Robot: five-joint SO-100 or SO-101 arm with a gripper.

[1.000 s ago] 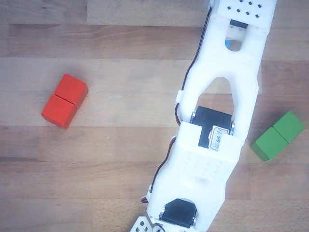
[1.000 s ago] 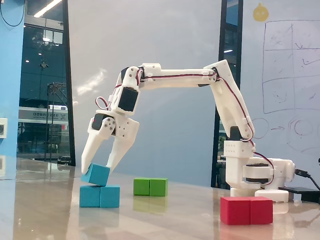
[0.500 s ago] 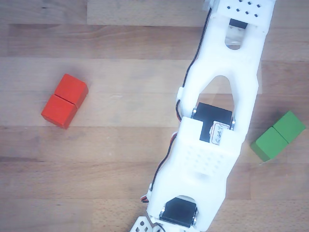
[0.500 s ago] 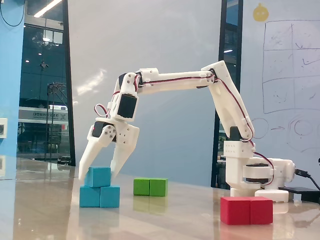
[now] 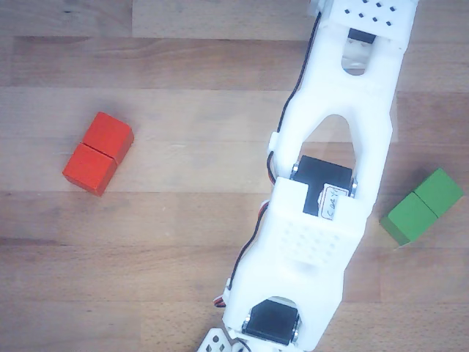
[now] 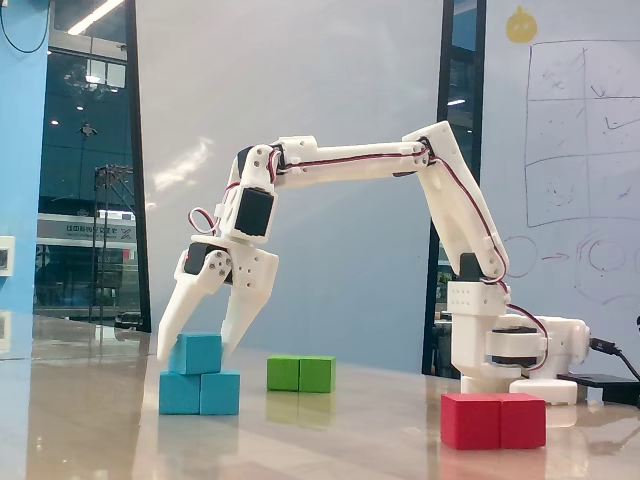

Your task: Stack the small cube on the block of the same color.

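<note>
Your gripper [image 6: 198, 353] sits low at the left of the fixed view, its fingers spread to either side of the small cube [image 6: 196, 354]; you cannot tell whether they press on it. The cube rests flat atop the block of the same color [image 6: 200, 393]. Green block [image 6: 301, 374] behind, red block [image 6: 494, 421] lower right.

Three long blocks [image 6: 199, 393]; one small cube [image 6: 196, 353].

Wooden table [image 5: 146, 242] with three blocks [image 6: 493, 421]
</note>
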